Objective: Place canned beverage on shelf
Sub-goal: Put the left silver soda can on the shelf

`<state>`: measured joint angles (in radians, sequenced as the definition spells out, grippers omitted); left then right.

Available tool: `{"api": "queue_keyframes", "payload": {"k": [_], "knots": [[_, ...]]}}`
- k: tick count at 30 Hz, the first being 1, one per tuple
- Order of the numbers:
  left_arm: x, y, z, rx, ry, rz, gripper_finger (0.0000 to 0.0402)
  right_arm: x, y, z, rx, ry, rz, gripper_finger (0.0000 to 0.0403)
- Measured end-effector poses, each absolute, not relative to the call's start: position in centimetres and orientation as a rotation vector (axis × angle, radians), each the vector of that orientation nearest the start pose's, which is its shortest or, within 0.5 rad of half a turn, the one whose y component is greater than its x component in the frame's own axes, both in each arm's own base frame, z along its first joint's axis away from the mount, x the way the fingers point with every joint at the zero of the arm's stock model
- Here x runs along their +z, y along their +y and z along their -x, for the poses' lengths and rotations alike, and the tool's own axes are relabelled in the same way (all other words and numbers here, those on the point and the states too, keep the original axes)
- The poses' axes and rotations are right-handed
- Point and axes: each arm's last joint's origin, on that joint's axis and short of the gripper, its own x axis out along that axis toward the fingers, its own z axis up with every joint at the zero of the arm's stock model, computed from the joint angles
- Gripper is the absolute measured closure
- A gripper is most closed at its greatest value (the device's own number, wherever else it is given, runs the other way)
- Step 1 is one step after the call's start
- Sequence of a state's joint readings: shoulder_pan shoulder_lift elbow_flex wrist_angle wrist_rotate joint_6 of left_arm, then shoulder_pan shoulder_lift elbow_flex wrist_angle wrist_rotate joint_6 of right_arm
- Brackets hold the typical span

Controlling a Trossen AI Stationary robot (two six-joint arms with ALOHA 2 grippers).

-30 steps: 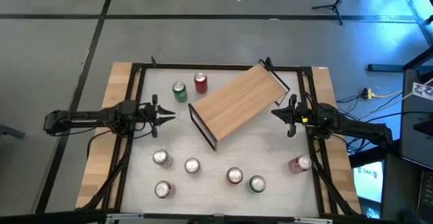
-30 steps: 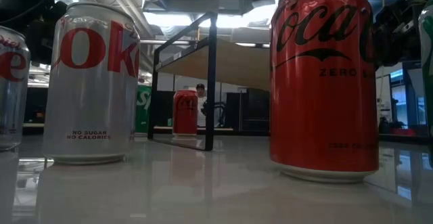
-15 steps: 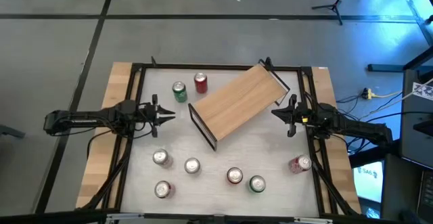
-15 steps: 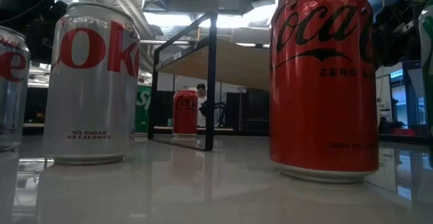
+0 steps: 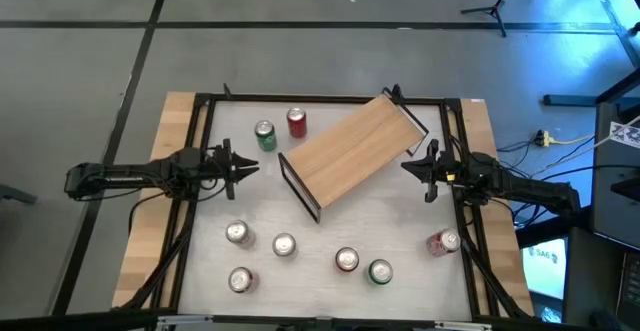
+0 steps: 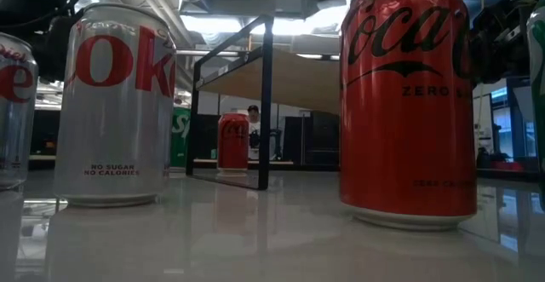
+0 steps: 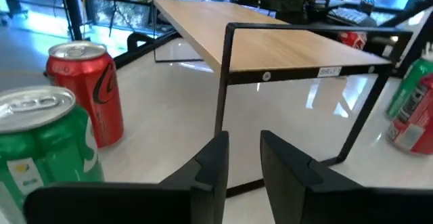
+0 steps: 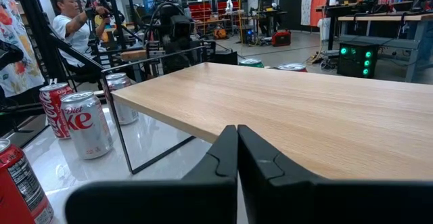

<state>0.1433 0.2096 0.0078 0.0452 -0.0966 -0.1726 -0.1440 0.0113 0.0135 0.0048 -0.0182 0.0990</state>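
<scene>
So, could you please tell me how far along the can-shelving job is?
Nothing looks done: the shelf has no cans on top, and all eight stand on the table, including the green can and red can. Nothing is in hand: the left gripper is slightly open and empty, the right gripper shut and empty. Every placement remains.

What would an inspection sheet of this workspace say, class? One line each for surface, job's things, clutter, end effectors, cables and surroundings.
Surface: white tabletop, wooden edges, black frame.
Job's things: shelf angled across the table, nothing on it; green can and red can behind it; six cans in front, including a silver can.
Clutter: nothing seen.
End effectors: left end effector slightly parted, empty, facing the shelf; right end effector shut, empty, at the shelf's other end.
Cables: cables on the floor right of the table.
Surroundings: grey floor; a person beyond the table.
</scene>
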Motion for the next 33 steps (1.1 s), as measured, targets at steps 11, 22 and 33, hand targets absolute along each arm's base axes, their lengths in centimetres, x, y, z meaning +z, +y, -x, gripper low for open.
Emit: {"api": "queue_keyframes", "payload": {"k": [11, 22, 33], "knots": [[15.4, 2.6, -10.6, 0.518, 0.078, 0.285, 0.0222, 16.8, -1.4, -9.7, -0.126, -0.013, -0.098, 0.0402], [15.8, 2.5, -10.7, 0.485, 0.031, 0.299, 0.0188, 16.8, -1.4, -9.7, -0.126, -0.013, -0.098, 0.0402], [16.8, 2.5, -10.7, 0.469, -0.073, 0.305, 0.0191, 16.8, -1.4, -9.7, -0.126, -0.013, -0.098, 0.0402]]}}
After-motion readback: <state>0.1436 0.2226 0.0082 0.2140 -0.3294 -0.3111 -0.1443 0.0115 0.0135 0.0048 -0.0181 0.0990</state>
